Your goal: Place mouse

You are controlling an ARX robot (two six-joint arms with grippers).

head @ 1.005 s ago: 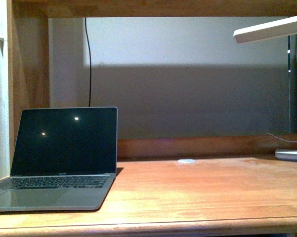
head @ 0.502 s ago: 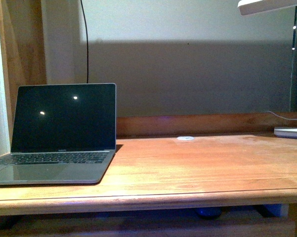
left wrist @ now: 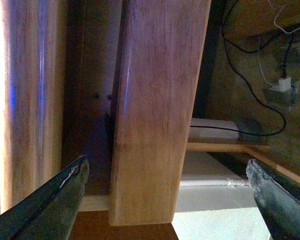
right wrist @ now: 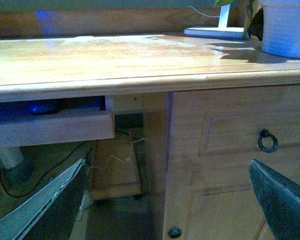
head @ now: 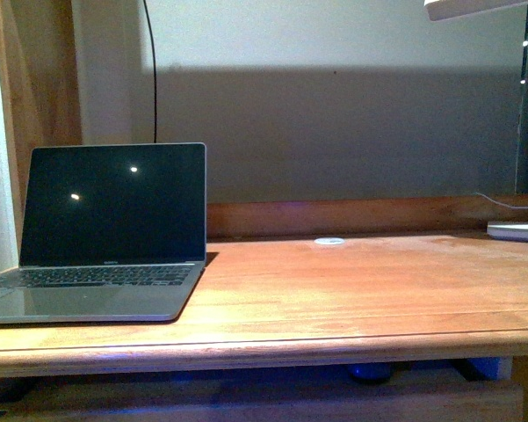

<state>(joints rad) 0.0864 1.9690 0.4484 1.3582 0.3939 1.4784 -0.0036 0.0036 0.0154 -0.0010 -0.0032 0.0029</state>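
Note:
The mouse (right wrist: 42, 106) is a small dark rounded shape on the pull-out tray (right wrist: 55, 127) under the desktop, lit bluish and partly hidden by the tray's front board. In the front view it shows as a dark lump (head: 369, 371) below the desk edge. My right gripper (right wrist: 168, 167) is open and empty, low in front of the desk, to the right of and below the tray. My left gripper (left wrist: 167, 167) is open and empty, in front of the desk by the end of the tray's front board. Only a tip of my left gripper shows in the front view.
An open laptop (head: 105, 237) stands at the desk's left. A small white disc (head: 329, 240) lies at the back middle. A white lamp base (head: 518, 231) stands at the right, by a white pot (right wrist: 287, 27). A drawer with a ring pull (right wrist: 267, 141) is right of the tray. Cables (left wrist: 249, 75) hang under the desk.
The front view has dropped lower: the desk's front edge and the tray beneath it have come into view, and the laptop sits higher in the picture.

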